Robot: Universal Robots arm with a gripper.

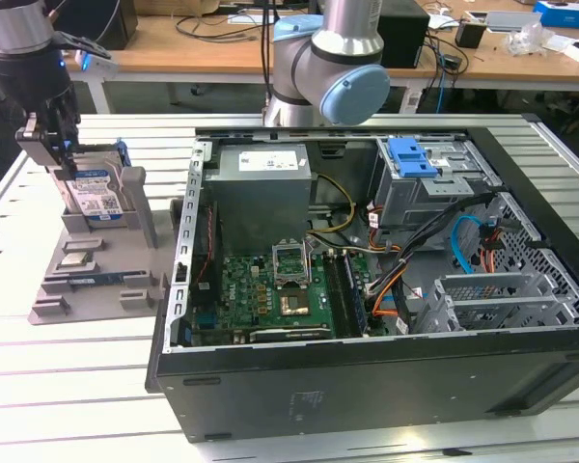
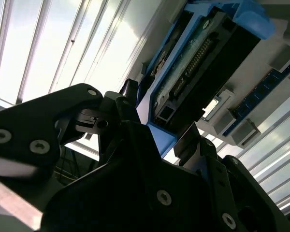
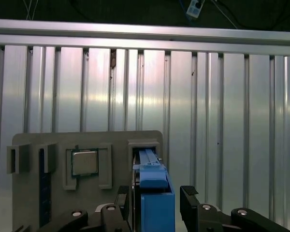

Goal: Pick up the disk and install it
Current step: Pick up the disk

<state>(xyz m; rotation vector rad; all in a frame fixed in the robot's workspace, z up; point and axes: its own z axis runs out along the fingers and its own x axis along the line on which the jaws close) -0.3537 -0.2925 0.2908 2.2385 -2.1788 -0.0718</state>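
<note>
one disk [image 3: 153, 180], one gripper [image 3: 154, 198] astride it

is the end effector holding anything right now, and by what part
nothing gripped yet: the open end effector straddles the upper edge of the disk, gaps showing either side

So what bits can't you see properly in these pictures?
Disk: exterior view, the hand covers part, the grey holder hides its bottom.
Disk label: first wrist view, the disk is edge-on.
Computer case: exterior view, the right edge cuts off a corner.
</note>
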